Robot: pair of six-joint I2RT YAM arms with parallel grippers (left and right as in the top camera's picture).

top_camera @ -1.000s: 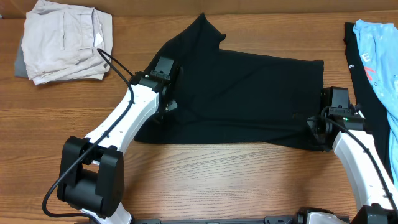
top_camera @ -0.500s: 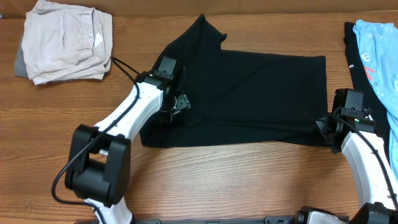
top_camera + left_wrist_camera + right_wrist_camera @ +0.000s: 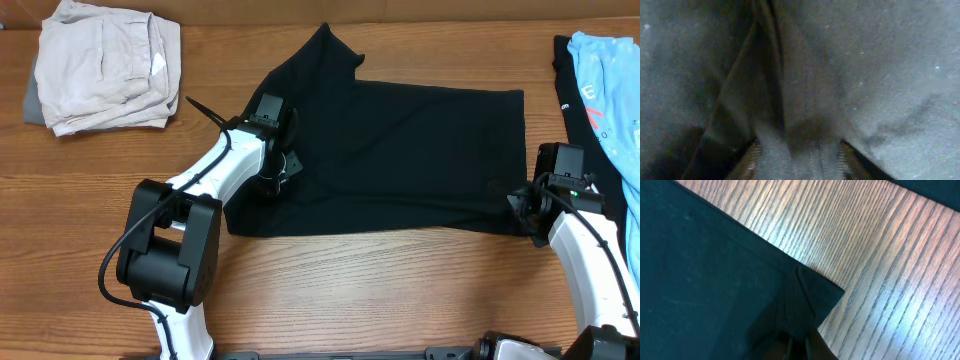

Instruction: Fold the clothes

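Though flat, T-shirt (image 3: 400, 150) in right tool (image 3: 798, 349)

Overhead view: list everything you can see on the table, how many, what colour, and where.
black T-shirt: one, black, spread flat across the middle
beige folded garment: one, beige, far left corner
light-blue shirt: one, light blue with red print, right edge
dark cloth: one, black, just left of the light-blue shirt
table: one, brown wood, under everything
left gripper: one, black, on the T-shirt's left part, cloth bunched at its fingers
right gripper: one, black, pinching the T-shirt's near right corner
arms: two, white with black joints, reaching in from the near edge
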